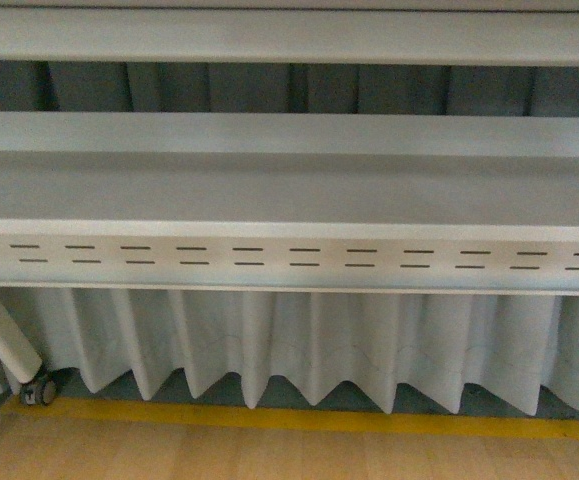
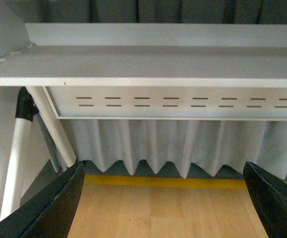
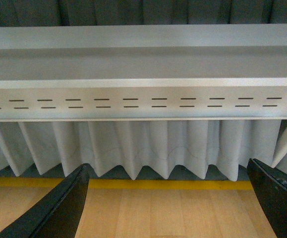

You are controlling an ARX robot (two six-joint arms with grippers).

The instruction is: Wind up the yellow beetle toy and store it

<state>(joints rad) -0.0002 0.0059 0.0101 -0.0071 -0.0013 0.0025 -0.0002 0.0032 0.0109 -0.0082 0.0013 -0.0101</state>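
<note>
The yellow beetle toy is out of view in all three views. In the left wrist view my left gripper [image 2: 165, 198] is open, its two black fingers [image 2: 59, 208] spread wide over bare wooden floor with nothing between them. My right gripper [image 3: 168, 201] is open as well in the right wrist view, its black fingers [image 3: 64, 210] far apart over the same wooden floor, holding nothing. Neither arm shows in the front view.
A grey metal shelf rack [image 1: 289, 190] with a slotted front panel [image 1: 299, 258] spans the front view. A pleated white curtain [image 1: 319, 350] hangs below it. A yellow floor stripe [image 1: 299, 418] runs along the wooden floor [image 1: 269, 455]. A white leg on a caster [image 1: 39, 390] stands at left.
</note>
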